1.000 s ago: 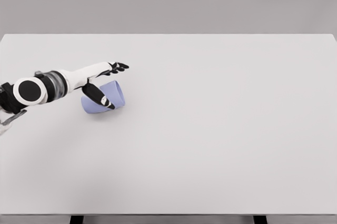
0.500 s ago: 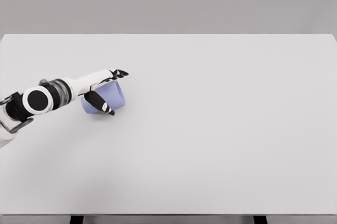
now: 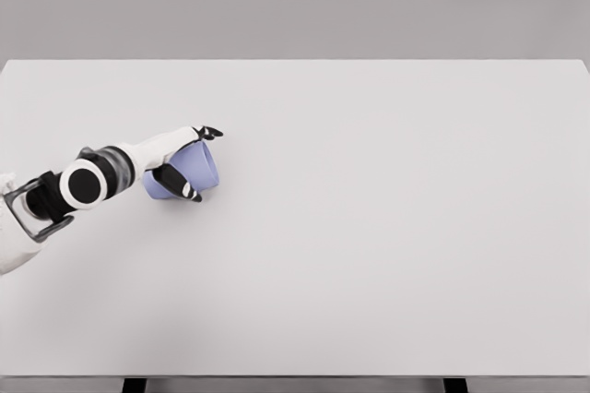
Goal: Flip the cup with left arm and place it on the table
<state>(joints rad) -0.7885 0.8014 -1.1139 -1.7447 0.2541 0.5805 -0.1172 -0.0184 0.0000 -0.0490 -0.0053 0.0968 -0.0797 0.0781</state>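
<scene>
Pale blue cup on side, left robot hand around it.

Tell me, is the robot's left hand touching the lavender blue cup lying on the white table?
Touching. The head view shows the left hand wrapped around the lavender blue cup, thumb across its front and fingers over its top, with no gap showing.

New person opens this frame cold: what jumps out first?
The lavender cup, the only colour on the wide white table, lying tilted at the left side. The left hand is around it, thumb in front and fingers over the far side, with the white arm coming in from the lower left. No right arm shows.
</scene>
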